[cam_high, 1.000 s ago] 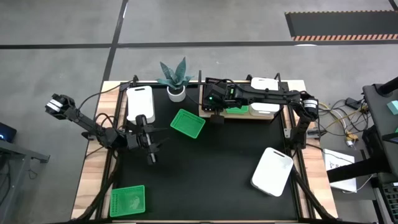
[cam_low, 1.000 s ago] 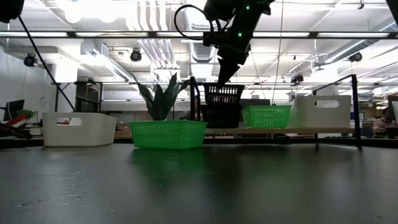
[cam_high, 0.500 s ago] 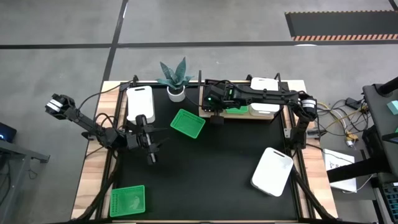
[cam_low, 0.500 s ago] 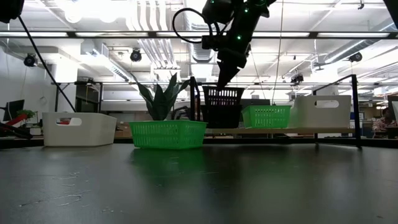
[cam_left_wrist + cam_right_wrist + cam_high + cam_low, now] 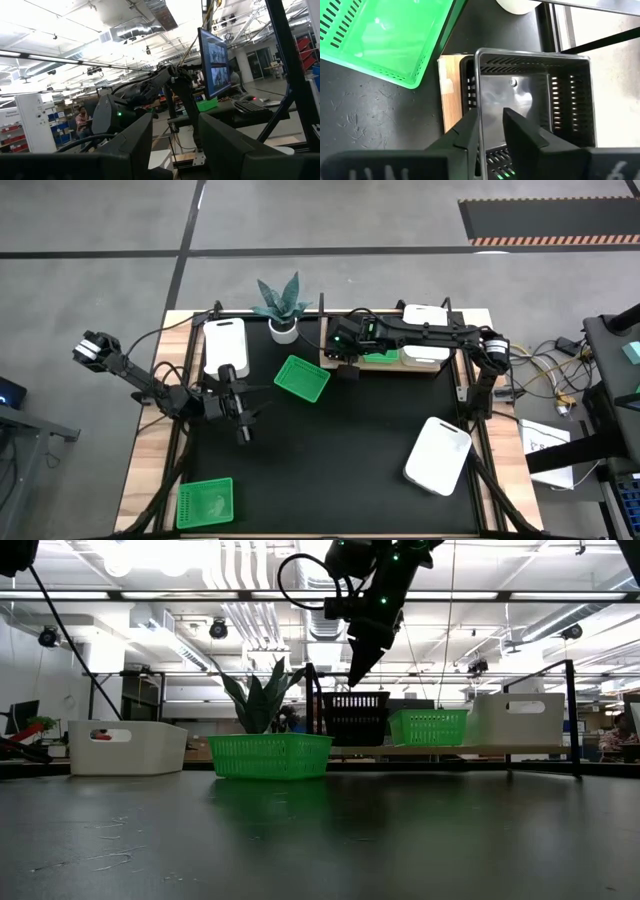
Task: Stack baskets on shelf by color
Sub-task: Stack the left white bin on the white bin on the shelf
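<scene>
Partly hidden, black basket (image 5: 530, 105) on shelf (image 5: 451, 100), right claw (image 5: 490, 131) astride its rim, loosened; left claw (image 5: 243, 430) open.

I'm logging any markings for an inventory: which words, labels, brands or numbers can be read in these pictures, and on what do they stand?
None can be read.
Monitor in the left wrist view: shows pictures, any text too small to read.
Papers beside the table in the high view: print too small to read.
Black basket, green basket, white basket: no label visible.
</scene>
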